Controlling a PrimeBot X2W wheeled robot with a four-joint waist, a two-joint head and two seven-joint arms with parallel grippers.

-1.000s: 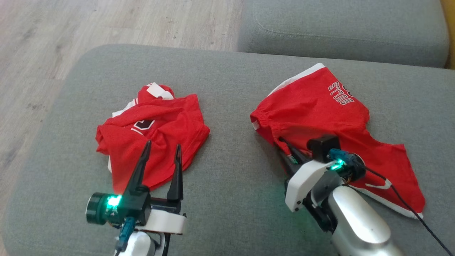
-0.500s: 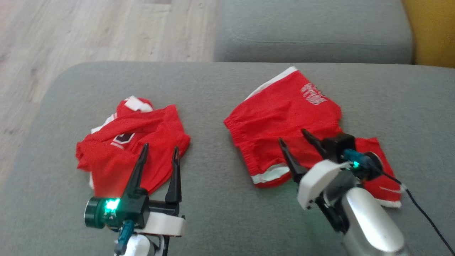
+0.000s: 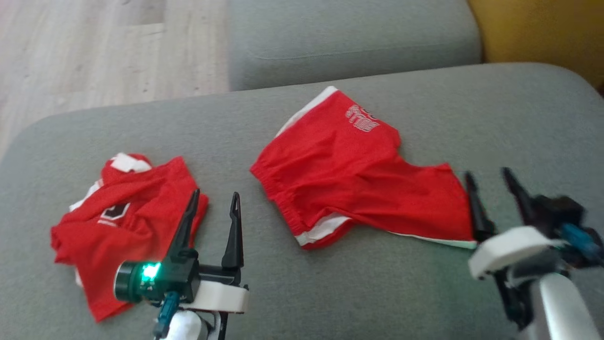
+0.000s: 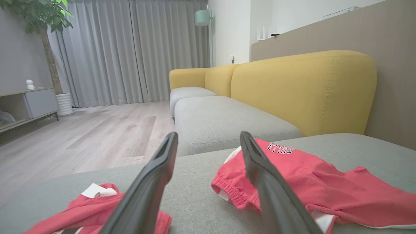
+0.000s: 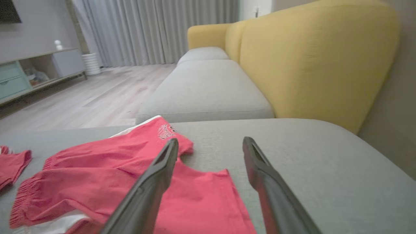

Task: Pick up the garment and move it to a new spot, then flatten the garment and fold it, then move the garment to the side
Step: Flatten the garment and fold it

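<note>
red shorts (image 3: 349, 179) on grey cushion (image 3: 377, 293), left gripper (image 3: 215, 193) and right gripper (image 3: 487, 173) both wide, empty

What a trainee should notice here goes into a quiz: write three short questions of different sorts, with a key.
1. True or false: the right gripper is shut on the red shorts.
2. The shorts and the crumpled red shirt both lie on: A) the wooden floor; B) the grey cushion; C) the yellow backrest.
3. Fill in: the left gripper is ____ and holds nothing.

Key:
1. False: it is open, beside the shorts' edge.
2. B.
3. Open.
</note>
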